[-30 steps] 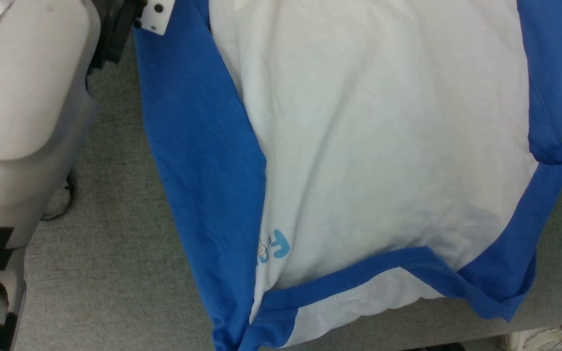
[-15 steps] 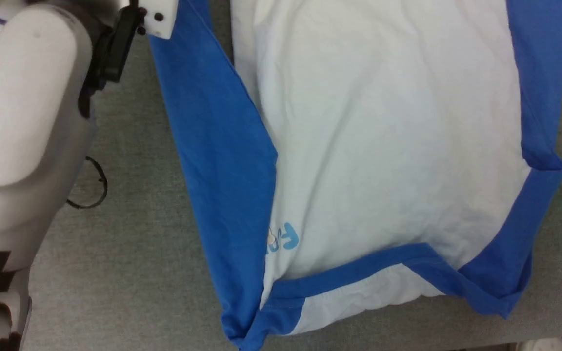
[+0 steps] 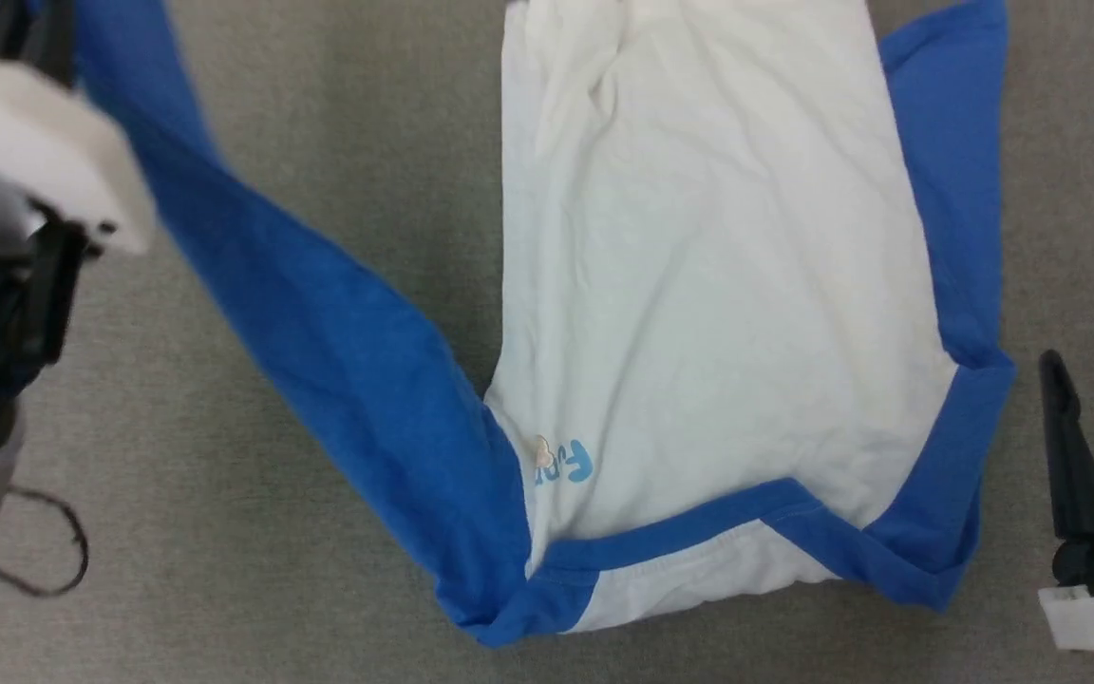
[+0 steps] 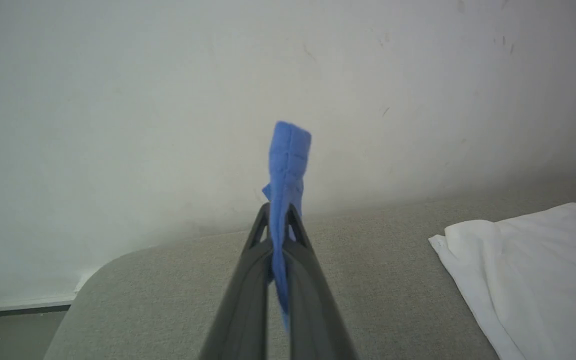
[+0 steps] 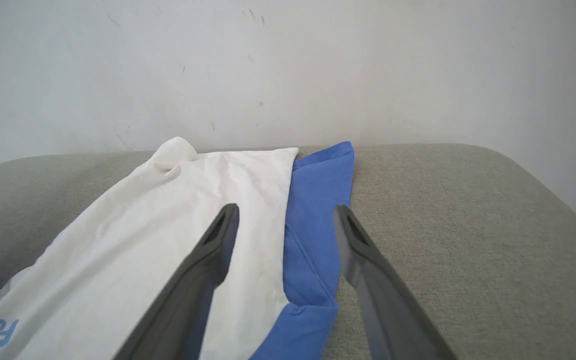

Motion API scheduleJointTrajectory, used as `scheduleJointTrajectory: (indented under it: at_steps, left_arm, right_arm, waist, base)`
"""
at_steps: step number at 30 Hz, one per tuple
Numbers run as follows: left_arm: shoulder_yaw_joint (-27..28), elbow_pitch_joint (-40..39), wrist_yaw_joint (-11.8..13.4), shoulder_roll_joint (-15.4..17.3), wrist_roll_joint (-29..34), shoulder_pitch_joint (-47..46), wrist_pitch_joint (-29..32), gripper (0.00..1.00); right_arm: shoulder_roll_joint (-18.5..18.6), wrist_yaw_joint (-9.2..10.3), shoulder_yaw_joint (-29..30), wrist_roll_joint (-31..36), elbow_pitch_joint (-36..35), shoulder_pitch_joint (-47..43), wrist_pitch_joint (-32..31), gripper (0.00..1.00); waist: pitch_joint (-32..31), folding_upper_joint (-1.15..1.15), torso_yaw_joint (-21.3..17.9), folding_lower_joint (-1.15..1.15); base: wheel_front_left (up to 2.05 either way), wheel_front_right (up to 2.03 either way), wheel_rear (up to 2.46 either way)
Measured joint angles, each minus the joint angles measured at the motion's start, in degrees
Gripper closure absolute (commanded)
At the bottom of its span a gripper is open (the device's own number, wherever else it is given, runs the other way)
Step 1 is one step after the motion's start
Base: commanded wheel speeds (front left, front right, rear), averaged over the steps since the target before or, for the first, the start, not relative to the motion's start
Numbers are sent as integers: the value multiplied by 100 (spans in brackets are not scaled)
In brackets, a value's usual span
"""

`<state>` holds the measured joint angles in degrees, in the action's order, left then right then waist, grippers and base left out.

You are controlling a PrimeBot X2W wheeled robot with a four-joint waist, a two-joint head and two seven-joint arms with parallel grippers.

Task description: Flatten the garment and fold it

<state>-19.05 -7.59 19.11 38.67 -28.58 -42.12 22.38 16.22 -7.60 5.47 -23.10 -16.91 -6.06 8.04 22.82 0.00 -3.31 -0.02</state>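
The garment (image 3: 699, 285) lies on the grey table with its white body spread out and its blue collar band (image 3: 661, 537) at the near edge. Its left blue sleeve (image 3: 319, 323) stretches, lifted, toward the upper left, up to my left arm's white wrist (image 3: 34, 152). My left gripper (image 4: 278, 212) is shut on that sleeve's cuff (image 4: 288, 150), which sticks up past the fingertips. The right blue sleeve (image 3: 946, 190) lies folded along the body's right side. My right gripper (image 3: 1093, 356) hovers open at the lower right, its fingers over bare table to the right of the shirt, without holding anything.
Grey felt-like table top (image 3: 319, 114) surrounds the shirt. It ends at a pale wall (image 4: 168, 75) and has rounded corners (image 5: 518, 165). A thin dark cable loop (image 3: 44, 551) hangs by my left arm at the lower left.
My left gripper has closed on the left sleeve's cuff and drawn the sleeve out to the left, away from the white body. The head camera has shifted, bringing my right gripper further into view.
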Motion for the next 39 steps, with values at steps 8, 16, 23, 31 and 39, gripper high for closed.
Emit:
scheduleJointTrajectory:
  at_steps: [8, 16, 23, 31, 39]
  left_arm:
    - [1225, -846, 533, 513, -593, 1997, -435, 100]
    - [1920, -1014, 743, 528, -857, 3471, -791, 100]
    - [1822, -1365, 775, 557, -706, 3623, -877, 100]
    - [742, -2008, 865, 387, -22, 2761, -661, 100]
    - [-1435, -1702, 394, -1245, 801, 833, -346, 100]
  right_arm:
    - [-412, 0, 9, 298, -234, -276, -310, 0]
    - [-731, 0, 8, 498, -320, -488, -497, 0]
    - [-878, 0, 92, 528, -393, -581, -532, 0]
    - [-925, 0, 568, 641, -633, -599, -553, 0]
    - [-917, 0, 1034, 641, -783, -545, -595, 0]
  waist:
    - [-797, 0, 153, -1]
    - [-1388, 0, 326, 0]
    - [-1709, 0, 434, 1]
    - [-1704, 0, 421, 2]
    - [-1684, 0, 430, 2]
  base:
    - [0, 0, 0]
    - [0, 0, 0]
    - [0, 0, 0]
    - [0, 0, 0]
    - [0, 0, 0]
